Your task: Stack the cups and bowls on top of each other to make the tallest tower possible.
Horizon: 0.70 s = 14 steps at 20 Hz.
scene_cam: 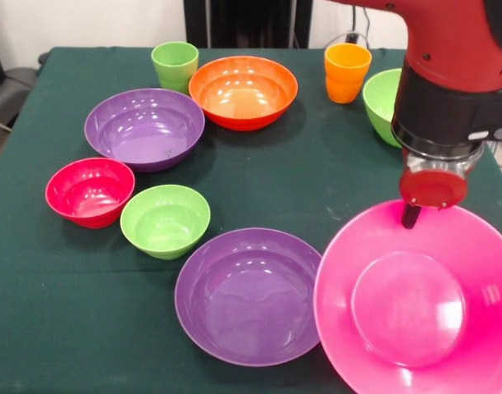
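Observation:
My gripper hangs from the red and black arm at the right, with its dark fingertips down on the far rim of the huge pink bowl, which looks tipped toward the camera and overlaps the edge of a wide purple bowl. A second purple bowl sits at the left, with the large orange bowl behind it. A small red bowl and a small lime green bowl sit side by side. The light green cup and the orange cup stand upright at the back. No blue bowl shows.
A large lime green bowl sits at the back right, partly hidden behind the arm. The dark green tablecloth covers the table. The pedestal's dark base stands beyond the far edge.

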### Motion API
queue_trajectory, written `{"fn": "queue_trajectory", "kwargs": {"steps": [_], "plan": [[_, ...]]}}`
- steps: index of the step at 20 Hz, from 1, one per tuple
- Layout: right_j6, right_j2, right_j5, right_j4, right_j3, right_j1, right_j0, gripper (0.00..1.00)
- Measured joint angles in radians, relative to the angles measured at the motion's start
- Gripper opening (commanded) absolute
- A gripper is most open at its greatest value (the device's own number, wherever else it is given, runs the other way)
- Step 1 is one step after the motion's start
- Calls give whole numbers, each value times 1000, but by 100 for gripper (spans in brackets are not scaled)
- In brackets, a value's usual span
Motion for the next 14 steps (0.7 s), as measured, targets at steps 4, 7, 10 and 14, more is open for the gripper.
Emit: {"fn": "queue_trajectory", "kwargs": {"steps": [4,7,10,14], "plan": [[0,1,0,-42,33,-52,2,0],[0,1,0,-58,60,-91,6,0],[0,2,0,-59,85,-122,11,0],[0,14,-5,-60,130,-168,13,0]]}}
